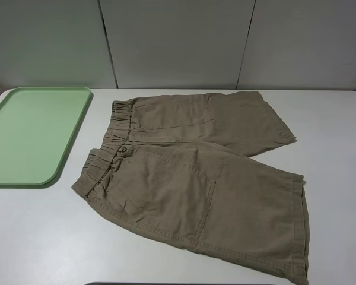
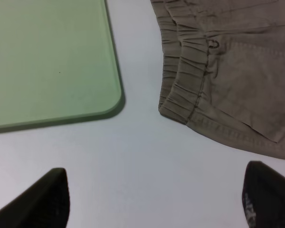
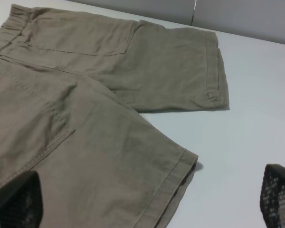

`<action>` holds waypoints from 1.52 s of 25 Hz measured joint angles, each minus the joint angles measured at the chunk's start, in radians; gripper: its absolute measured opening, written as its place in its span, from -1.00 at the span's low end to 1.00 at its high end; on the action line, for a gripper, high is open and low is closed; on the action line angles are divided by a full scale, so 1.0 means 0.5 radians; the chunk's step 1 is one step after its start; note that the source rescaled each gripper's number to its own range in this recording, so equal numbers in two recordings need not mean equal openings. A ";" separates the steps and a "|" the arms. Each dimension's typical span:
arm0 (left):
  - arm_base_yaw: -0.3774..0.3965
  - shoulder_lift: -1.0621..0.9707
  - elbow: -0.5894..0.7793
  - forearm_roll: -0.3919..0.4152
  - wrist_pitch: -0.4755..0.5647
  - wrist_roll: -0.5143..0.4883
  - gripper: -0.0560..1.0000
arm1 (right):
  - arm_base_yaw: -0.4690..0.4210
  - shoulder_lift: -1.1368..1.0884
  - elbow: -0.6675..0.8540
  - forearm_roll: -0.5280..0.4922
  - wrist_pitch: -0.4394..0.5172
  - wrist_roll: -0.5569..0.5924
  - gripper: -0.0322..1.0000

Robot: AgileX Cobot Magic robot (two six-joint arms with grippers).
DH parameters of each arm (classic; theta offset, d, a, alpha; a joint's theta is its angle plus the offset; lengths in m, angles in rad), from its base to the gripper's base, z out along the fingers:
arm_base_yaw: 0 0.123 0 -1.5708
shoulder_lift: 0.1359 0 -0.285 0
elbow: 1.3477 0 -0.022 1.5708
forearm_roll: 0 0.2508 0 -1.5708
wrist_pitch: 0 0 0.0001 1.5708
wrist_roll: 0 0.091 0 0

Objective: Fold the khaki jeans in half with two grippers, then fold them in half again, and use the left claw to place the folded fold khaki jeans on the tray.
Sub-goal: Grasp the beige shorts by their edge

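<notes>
1. On the white surface (image 1: pixel 35 237), the khaki shorts (image 1: pixel 190 178) lie spread flat and unfolded, with both legs side by side.
2. Their gathered waistband (image 1: pixel 107 148) faces the tray (image 1: pixel 29 136), near its long edge but apart from it. The leg hems point the other way, toward the right of the high view.
3. A dark button (image 1: pixel 124 150) sits at the middle of the waistband, and a patch pocket (image 1: pixel 187 202) shows on the nearer leg.
4. The pale-green tray lies flat at the left of the surface, its rounded near corner close to the waistband's near end.
5. The left claw (image 2: pixel 156 167) is open and grips nothing. Its two dark fingers (image 2: pixel 42 199) stand wide apart above bare surface, in front of the tray and the shorts.
6. The right claw (image 3: pixel 152 171) is open as well, jaws spread wide. One finger hangs over the fabric of the nearer leg, and the other is over bare surface beyond that leg's hem.
7. Neither claw touches the cloth or the surface.
8. Grey wall panels (image 1: pixel 172 41) stand behind the surface.
</notes>
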State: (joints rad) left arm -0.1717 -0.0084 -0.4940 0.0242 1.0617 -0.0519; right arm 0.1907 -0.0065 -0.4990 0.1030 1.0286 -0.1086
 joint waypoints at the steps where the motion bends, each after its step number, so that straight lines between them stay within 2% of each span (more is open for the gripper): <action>1: 0.000 0.000 0.000 0.000 0.000 0.000 0.65 | 0.000 0.000 0.000 0.000 0.000 0.000 0.98; 38: 0.000 0.000 0.000 0.000 0.000 0.000 0.65 | 0.000 0.000 0.000 0.000 0.000 0.000 0.98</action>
State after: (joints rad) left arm -0.1717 -0.0084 -0.4940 0.0242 1.0617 -0.0519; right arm 0.1907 -0.0065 -0.4990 0.1030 1.0286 -0.1086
